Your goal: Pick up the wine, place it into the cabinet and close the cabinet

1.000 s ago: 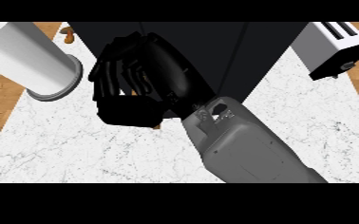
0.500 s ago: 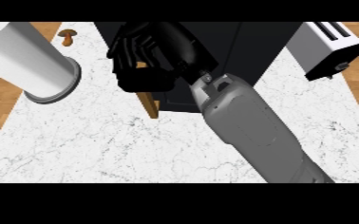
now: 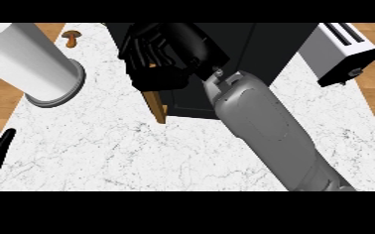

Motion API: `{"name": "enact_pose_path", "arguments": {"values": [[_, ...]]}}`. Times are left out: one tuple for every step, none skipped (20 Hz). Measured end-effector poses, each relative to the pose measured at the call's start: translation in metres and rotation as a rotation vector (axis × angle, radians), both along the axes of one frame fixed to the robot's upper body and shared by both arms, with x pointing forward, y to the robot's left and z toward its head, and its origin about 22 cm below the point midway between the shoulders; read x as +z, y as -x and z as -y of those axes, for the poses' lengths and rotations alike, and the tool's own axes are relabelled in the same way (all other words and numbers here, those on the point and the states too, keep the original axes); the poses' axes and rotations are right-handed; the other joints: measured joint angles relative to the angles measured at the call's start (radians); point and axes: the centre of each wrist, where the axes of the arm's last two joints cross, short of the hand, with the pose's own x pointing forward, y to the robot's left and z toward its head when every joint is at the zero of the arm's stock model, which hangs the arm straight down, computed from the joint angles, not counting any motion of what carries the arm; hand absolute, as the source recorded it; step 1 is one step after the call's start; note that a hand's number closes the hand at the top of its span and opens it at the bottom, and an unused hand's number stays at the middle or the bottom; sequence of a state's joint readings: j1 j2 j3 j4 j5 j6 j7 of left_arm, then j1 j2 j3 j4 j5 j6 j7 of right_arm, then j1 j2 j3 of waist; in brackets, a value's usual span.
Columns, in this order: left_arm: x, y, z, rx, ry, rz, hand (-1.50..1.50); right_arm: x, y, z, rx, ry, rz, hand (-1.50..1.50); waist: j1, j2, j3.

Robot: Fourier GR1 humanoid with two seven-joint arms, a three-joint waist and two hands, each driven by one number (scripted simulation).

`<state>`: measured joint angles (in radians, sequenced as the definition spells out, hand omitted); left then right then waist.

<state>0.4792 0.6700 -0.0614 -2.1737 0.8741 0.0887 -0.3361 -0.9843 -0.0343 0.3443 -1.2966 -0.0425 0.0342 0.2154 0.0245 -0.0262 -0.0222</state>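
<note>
**One hand at the cabinet door**

One black cabinet (image 3: 219,64) stood on one marble counter (image 3: 110,148). One white cylinder (image 3: 36,67) stood left of the cabinet, one small brown mushroom (image 3: 71,37) beside it, and one toaster (image 3: 341,54) right of the cabinet. The right hand (image 3: 168,54) had its fingers curled against the cabinet's wooden door (image 3: 155,104). I could not tell where the wine was. A dark sliver of the left hand (image 3: 4,146) showed far left of the cabinet.

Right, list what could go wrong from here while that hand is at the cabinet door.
The right hand, fingers curled, sits on the brown wooden door edge of the black cabinet; a slip could leave it ajar. The hand hides the opening, so whether the wine is inside cannot be checked. The tall white cylinder stands nearby and could be bumped.
</note>
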Motion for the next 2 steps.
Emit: {"name": "enact_pose_path", "arguments": {"values": [[-0.0005,-0.0026,0.0003,0.004,-0.001,0.001,-1.5,-0.0007,-0.0006,-0.0006,0.004,0.0,0.006,1.5,-0.001,-0.001,-0.001],[-0.0015,-0.0044,0.0018,0.006,0.003,0.0,-1.5,-0.0004,-0.0018,-0.0001,0.013,0.002,0.01,1.5,-0.001,0.0,-0.002]]}}
